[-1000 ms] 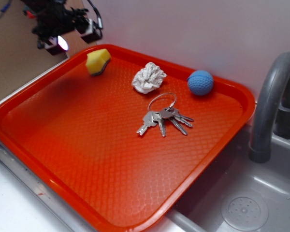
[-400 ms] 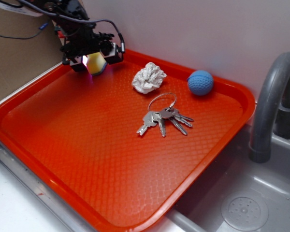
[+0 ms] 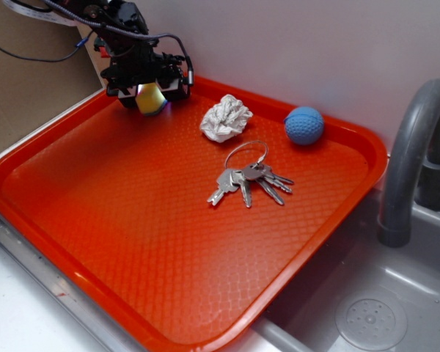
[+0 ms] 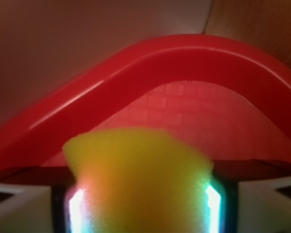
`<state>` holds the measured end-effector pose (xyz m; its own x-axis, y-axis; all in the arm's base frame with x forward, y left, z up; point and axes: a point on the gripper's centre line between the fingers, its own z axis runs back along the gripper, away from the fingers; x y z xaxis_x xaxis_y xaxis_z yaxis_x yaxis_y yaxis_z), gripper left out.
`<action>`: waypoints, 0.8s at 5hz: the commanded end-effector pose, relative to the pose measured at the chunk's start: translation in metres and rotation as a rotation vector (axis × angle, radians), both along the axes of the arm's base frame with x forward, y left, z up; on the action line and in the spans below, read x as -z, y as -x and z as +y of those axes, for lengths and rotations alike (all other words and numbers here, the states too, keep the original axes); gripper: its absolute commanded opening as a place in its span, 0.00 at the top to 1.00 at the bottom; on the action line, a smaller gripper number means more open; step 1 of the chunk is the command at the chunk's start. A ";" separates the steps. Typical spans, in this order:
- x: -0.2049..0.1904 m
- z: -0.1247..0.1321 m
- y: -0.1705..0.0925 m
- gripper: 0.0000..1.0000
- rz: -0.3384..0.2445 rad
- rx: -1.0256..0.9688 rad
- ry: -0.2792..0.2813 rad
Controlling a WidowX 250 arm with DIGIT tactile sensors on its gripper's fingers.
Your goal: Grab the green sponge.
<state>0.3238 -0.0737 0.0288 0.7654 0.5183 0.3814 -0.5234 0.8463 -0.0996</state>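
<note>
Four loose items lie on the orange tray (image 3: 73,220): the green sponge (image 3: 150,100), a crumpled white paper wad (image 3: 226,117), a blue ball (image 3: 304,125) and a bunch of keys (image 3: 248,179) on a ring. Sponge sits in the tray's far left corner, close under the rim. Gripper (image 3: 148,94) is down over it, one finger on each side; only a yellow patch of foam shows between them in the exterior view, lit with a coloured sheen. Wrist view: yellow foam fills the lower centre (image 4: 140,182), a bright pad (image 4: 76,208) close against its left flank, another against its right; the curved tray corner rises behind it. Fingers flank the sponge closely, but whether they actually press into it cannot be told; sponge's base is hidden, so contact with the tray floor is unclear as well. Paper wad lies near the gripper's right side, apart from it. Ball is further along the back rim. Keys lie mid-tray. Grey sink (image 3: 396,308) and faucet (image 3: 414,147) adjoin the tray's right edge
</note>
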 end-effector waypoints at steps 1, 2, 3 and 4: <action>-0.083 -0.025 0.043 1.00 0.028 0.162 0.164; -0.121 -0.035 0.070 1.00 0.085 0.303 0.272; -0.150 -0.042 0.091 1.00 0.046 0.408 0.223; -0.190 -0.053 0.119 1.00 0.009 0.533 0.261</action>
